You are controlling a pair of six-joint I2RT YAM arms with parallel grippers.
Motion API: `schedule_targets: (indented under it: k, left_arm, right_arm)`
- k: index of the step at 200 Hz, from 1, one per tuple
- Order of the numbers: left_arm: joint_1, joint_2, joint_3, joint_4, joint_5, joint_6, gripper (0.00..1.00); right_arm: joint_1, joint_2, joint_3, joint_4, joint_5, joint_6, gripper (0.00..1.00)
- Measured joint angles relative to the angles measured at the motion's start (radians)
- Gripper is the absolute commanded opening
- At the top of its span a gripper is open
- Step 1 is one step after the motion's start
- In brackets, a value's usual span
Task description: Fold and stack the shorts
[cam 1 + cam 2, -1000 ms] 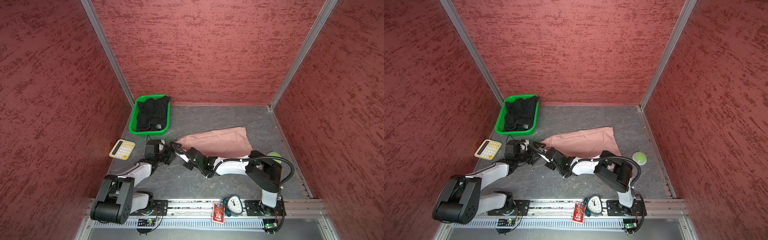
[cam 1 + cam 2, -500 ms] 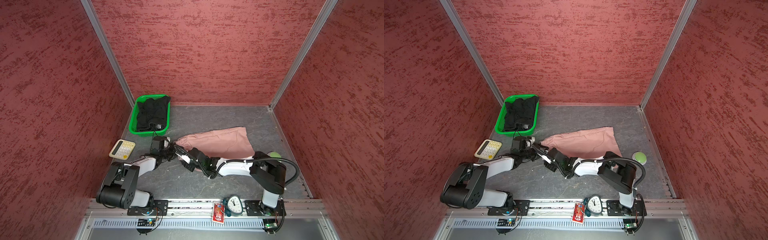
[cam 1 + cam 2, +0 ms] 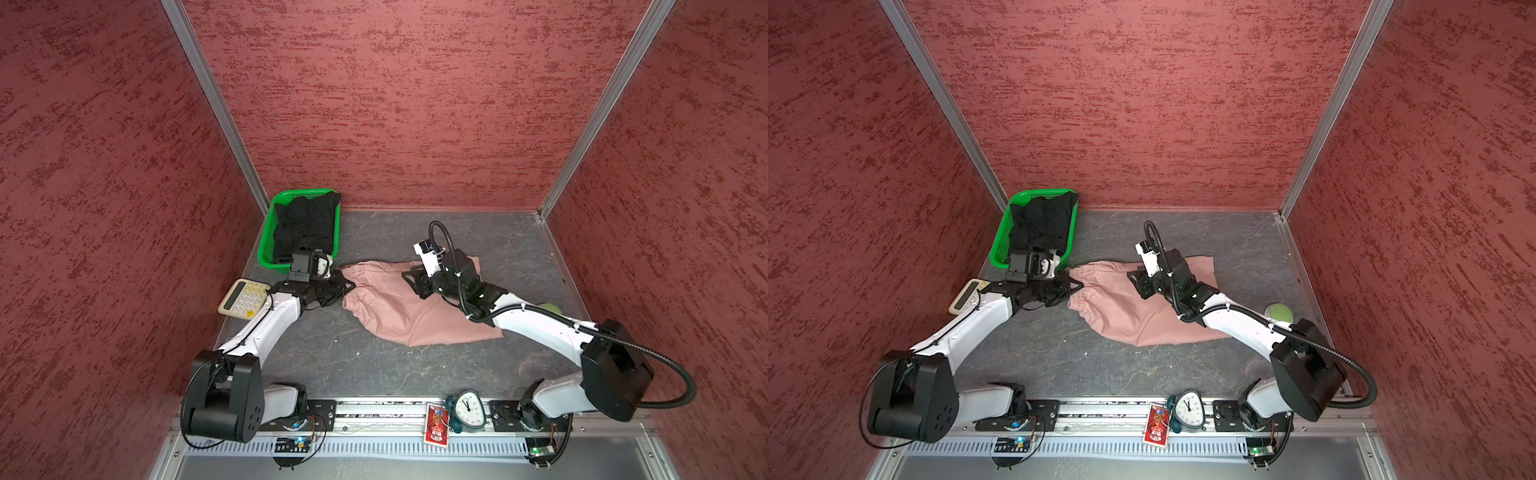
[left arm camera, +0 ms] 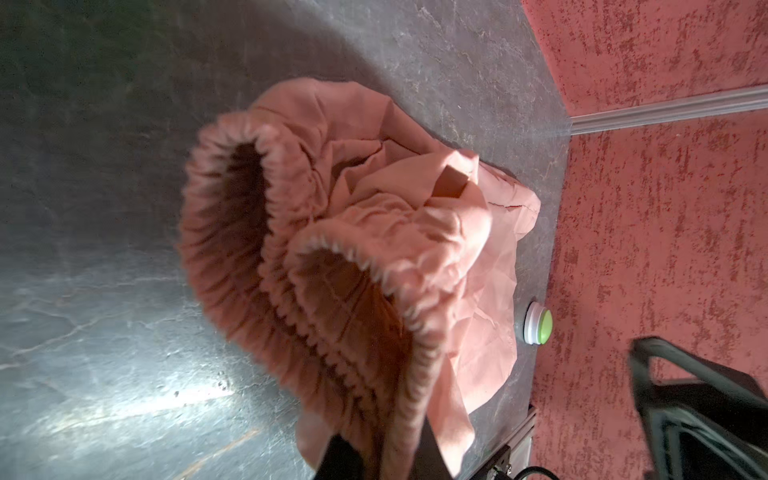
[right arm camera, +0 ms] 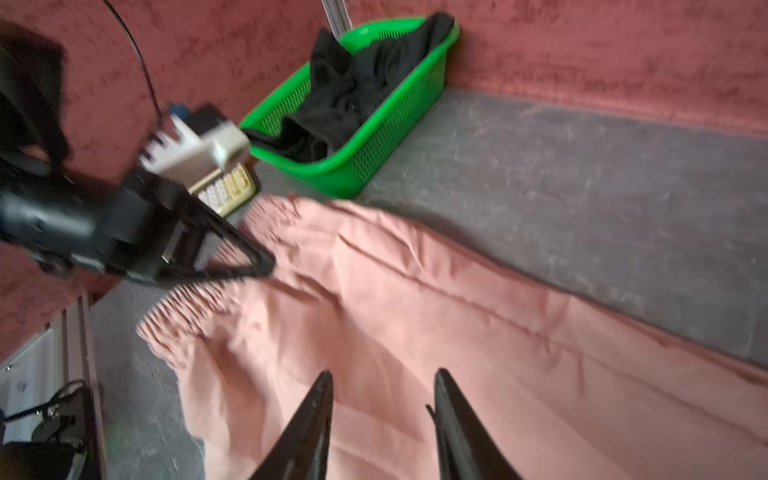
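Nearest, on the front rail, a small clock (image 3: 469,409) stood just beside a red card (image 3: 436,424). Beyond them stretched the dark grey counter (image 3: 332,365), and a cream calculator (image 3: 245,298) lay flat near its left edge. Across the middle of the counter lay the pink shorts (image 3: 407,311), rumpled, with the gathered waistband at the left and the legs trailing to the right. The left hand (image 3: 351,286) reached in from the left, its fingers (image 4: 345,457) pressed together on the waistband, pinching the gathered cloth. In the left wrist view the waist opening gaped just in front of that grip. The right hand (image 3: 409,282) hung over the far middle of the pink shorts. In the right wrist view its fingers (image 5: 320,399) were spread, with smooth pink cloth showing in the gap and nothing caught between them. Whether the tips touched the cloth could not be told. Near the right edge, close beside the shorts' legs, sat a green-topped button (image 3: 1280,311). Farthest away, in the far left corner against the wall, stood a green basket (image 3: 266,249). The black shorts (image 3: 305,224) were heaped inside it, one fold draped over its far rim.
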Motion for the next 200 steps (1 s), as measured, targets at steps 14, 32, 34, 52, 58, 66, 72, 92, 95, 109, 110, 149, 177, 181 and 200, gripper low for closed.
schedule_targets:
  k: [14, 32, 34, 52, 58, 66, 72, 92, 95, 109, 110, 149, 177, 181, 200]
  left_arm:
    - [0.005, 0.005, 0.06, -0.063, -0.015, 0.042, 0.01]
    - [0.006, 0.023, 0.124, -0.122, -0.027, 0.084, 0.01]
    - [0.006, 0.026, 0.13, -0.128, -0.028, 0.088, 0.01]
    - [0.006, 0.053, 0.179, -0.177, -0.038, 0.119, 0.01]
    - [0.006, 0.062, 0.195, -0.193, -0.04, 0.129, 0.01]
    - [0.006, 0.073, 0.213, -0.211, -0.042, 0.137, 0.01]
    - [0.006, 0.082, 0.228, -0.227, -0.043, 0.145, 0.01]
    - [0.005, 0.097, 0.269, -0.264, -0.054, 0.165, 0.01]
    - [0.005, 0.098, 0.274, -0.27, -0.056, 0.169, 0.01]
    - [0.005, 0.099, 0.298, -0.298, -0.064, 0.181, 0.01]
    - [0.005, 0.099, 0.3, -0.301, -0.066, 0.183, 0.01]
    - [0.012, 0.13, 0.4, -0.392, -0.107, 0.246, 0.01]
    - [0.021, 0.155, 0.442, -0.421, -0.119, 0.278, 0.01]
    - [0.022, 0.159, 0.445, -0.423, -0.12, 0.282, 0.01]
    - [0.022, 0.174, 0.456, -0.429, -0.12, 0.293, 0.01]
  right_arm:
    - [0.003, 0.061, -0.008, -0.024, -0.071, 0.019, 0.18]
    - [0.017, 0.156, -0.006, -0.035, -0.163, 0.039, 0.14]
    - [0.019, 0.164, -0.005, -0.037, -0.169, 0.041, 0.13]
    - [0.042, 0.262, 0.021, -0.066, -0.239, 0.048, 0.12]
    - [0.051, 0.295, 0.036, -0.073, -0.255, 0.055, 0.11]
    - [0.061, 0.335, 0.055, -0.074, -0.274, 0.063, 0.11]
    - [0.068, 0.361, 0.068, -0.072, -0.286, 0.071, 0.11]
    - [0.094, 0.441, 0.108, -0.054, -0.317, 0.103, 0.13]
    - [0.098, 0.451, 0.114, -0.053, -0.318, 0.108, 0.14]
    - [0.115, 0.478, 0.14, -0.047, -0.325, 0.122, 0.17]
    - [0.117, 0.479, 0.143, -0.047, -0.323, 0.124, 0.18]
    - [0.114, 0.398, 0.137, -0.049, -0.245, 0.127, 0.23]
    - [0.018, 0.311, 0.161, -0.051, -0.187, 0.101, 0.17]
    - [0.006, 0.309, 0.169, -0.05, -0.182, 0.099, 0.16]
    - [-0.047, 0.32, 0.206, -0.038, -0.154, 0.086, 0.11]
